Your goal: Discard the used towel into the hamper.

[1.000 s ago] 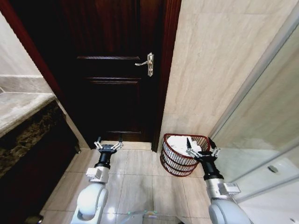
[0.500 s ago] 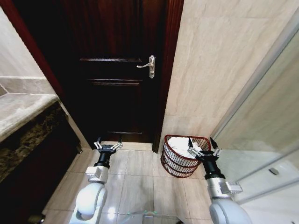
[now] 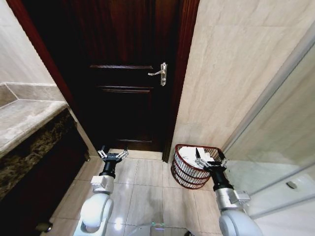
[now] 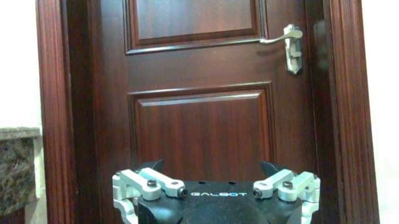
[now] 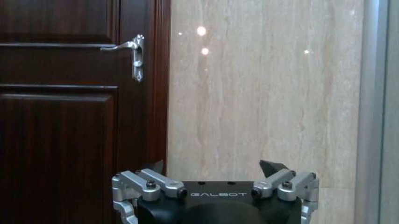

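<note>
Hamper: small dark red-brown half-round wire hamper (image 3: 194, 166) on the pale floor tiles (image 3: 147, 189), flat back to the beige marble wall (image 3: 231, 73), just right of the dark wooden door (image 3: 128, 73).
Towel: crumpled white towel (image 3: 189, 154) lies inside the hamper, below the rim (task looks done, by my reading).
Right pincer: right pincer (image 3: 210, 160) hangs over the hamper's near rim, fingers spread apart, nothing between them; in its wrist view the right pincer (image 5: 215, 170) faces bare wall.
Left pincer: left pincer (image 3: 112, 154) held low before the door, fingers apart, empty; idle.
Risk: a dropped or swung right arm could catch a wire and tip or drag the light hamper, spilling the towel.
Risk 2: the glass shower panel (image 3: 280, 147) stands close on the right; a wide elbow swing might strike it.
Open room: bare tiles between the arms and toward the robot.
Edges: marble-topped vanity counter (image 3: 24, 120) hems the left.
</note>
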You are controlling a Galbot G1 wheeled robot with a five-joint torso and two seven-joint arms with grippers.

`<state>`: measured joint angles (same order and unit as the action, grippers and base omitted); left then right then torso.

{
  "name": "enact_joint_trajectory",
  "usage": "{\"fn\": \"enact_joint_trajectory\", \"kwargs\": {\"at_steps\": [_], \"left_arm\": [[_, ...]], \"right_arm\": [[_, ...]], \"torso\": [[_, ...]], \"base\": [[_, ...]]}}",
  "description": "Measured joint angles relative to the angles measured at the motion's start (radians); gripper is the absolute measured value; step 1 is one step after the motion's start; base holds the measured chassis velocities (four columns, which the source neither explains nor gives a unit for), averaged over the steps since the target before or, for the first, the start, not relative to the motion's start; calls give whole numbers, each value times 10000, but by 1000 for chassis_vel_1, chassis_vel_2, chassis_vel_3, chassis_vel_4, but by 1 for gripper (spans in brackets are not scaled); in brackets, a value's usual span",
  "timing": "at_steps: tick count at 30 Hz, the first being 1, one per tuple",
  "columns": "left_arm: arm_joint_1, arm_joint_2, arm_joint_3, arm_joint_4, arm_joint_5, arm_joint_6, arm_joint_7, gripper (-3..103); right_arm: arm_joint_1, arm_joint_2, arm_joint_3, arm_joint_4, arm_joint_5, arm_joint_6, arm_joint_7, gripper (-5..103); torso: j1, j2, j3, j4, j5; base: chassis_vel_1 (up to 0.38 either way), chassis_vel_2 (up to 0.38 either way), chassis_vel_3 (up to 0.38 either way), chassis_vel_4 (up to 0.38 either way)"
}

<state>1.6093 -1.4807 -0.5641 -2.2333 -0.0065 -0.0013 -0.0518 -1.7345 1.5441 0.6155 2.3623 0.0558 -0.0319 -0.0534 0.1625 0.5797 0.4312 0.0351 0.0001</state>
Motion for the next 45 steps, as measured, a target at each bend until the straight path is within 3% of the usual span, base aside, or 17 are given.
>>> {"fn": "enact_joint_trajectory", "kwargs": {"at_steps": [29, 39, 45], "left_arm": [[-240, 194, -51, -83, -455, 229, -68, 100], [-151, 34, -197, -107, -482, 339, -285, 100], [-162, -82, -151, -114, -424, 414, -311, 100]], "right_arm": [[27, -10, -39, 348, -54, -217, 188, 100], [340, -708, 290, 185, 485, -499, 162, 100], [476, -727, 269, 185, 544, -579, 182, 100]], "torso": [[423, 986, 565, -3, 0], [593, 1383, 791, 0, 0], [693, 1621, 927, 0, 0]], "base": [[-4, -4, -5, -5], [0, 0, 0, 0], [0, 0, 0, 0]]}}
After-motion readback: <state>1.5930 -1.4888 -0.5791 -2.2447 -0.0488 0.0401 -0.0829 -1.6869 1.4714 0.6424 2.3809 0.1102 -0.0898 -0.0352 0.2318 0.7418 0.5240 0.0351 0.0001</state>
